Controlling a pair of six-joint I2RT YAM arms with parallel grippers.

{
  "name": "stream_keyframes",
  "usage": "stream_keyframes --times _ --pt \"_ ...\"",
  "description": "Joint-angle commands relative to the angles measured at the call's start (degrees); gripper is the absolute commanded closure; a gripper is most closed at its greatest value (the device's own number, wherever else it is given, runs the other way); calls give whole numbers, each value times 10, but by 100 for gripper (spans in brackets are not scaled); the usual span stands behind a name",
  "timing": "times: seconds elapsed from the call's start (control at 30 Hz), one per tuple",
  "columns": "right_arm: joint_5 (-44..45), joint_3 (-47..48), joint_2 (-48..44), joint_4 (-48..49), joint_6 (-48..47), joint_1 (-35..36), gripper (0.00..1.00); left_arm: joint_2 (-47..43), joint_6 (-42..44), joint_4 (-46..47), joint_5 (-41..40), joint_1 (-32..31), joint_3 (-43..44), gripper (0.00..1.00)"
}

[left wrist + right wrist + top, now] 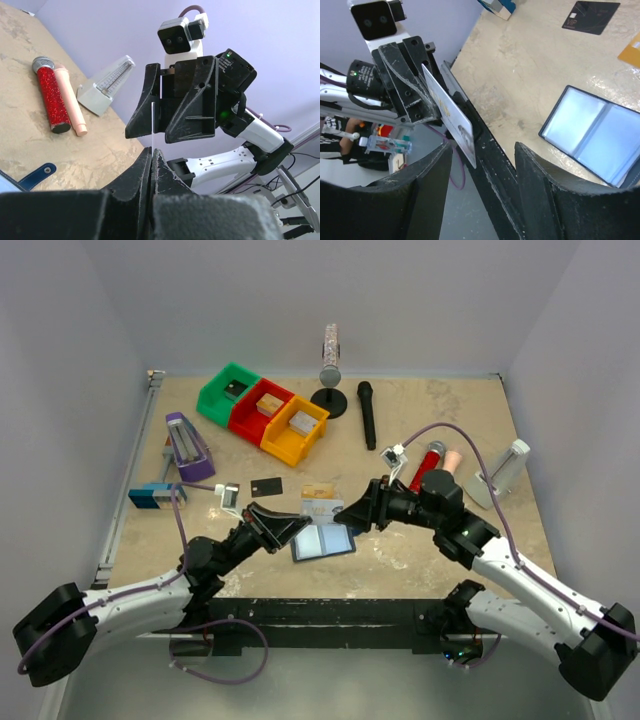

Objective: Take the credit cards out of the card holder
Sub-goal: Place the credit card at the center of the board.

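The card holder (322,541) lies open on the table with its blue-grey pockets up; it also shows in the right wrist view (597,132). Its snap tab (37,175) shows in the left wrist view. My left gripper (298,525) is shut on the silvery grey card (322,508) and holds it in the air above the wallet. The card shows face-on in the right wrist view (450,112) and edge-on in the left wrist view (151,125). My right gripper (352,515) is open, facing the card's free end. The black card (267,485) and the tan-gold card (317,490) lie flat behind the wallet.
Green (228,392), red (260,410) and yellow (295,430) bins holding small blocks stand at the back left. A purple metronome (186,447) and a blue-grey block (155,496) are at the left. A black microphone (367,415), a red microphone (428,465) and a metronome (505,470) are at the right.
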Motion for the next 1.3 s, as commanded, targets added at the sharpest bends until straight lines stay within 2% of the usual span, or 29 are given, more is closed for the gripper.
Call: stream_keyframes --times 0.0,0.43,0.57,0.6,0.67,0.73,0.77,0.8,0.87,0.97,1.1,1.17,1.27 --pt "-30 7 8 59 18 -4 44 5 -8 54 5 2 2 100" --pt "-82 1 28 120 41 -7 81 9 -8 58 6 2 0 100" --pt "-95 -3 24 131 44 -9 99 8 -4 54 11 2 2 100" --pt "-99 -4 20 133 45 -11 100 4 -2 49 13 2 3 92" --pt "-102 -10 9 135 47 -20 100 -5 1 42 0 2 -4 67" --pt "-102 -11 -5 114 40 -35 100 -31 6 20 -15 3 -9 47" --pt "-101 -8 -12 96 33 -42 100 -47 11 -10 -23 5 -10 37" --pt "-98 -5 -19 72 23 -54 100 -70 16 -45 -27 7 -10 32" --pt "-76 12 -26 9 6 -78 100 -122 28 -130 -65 11 -5 10" --pt "-6 43 -8 -117 -22 -116 100 -204 53 -335 -133 11 36 9" --pt "47 51 58 -158 -25 -163 100 -233 76 -577 -199 12 116 10" --pt "65 58 107 -150 -24 -179 100 -228 78 -645 -206 12 138 10" --pt "71 84 183 -144 -26 -198 100 -216 72 -694 -205 12 152 10"
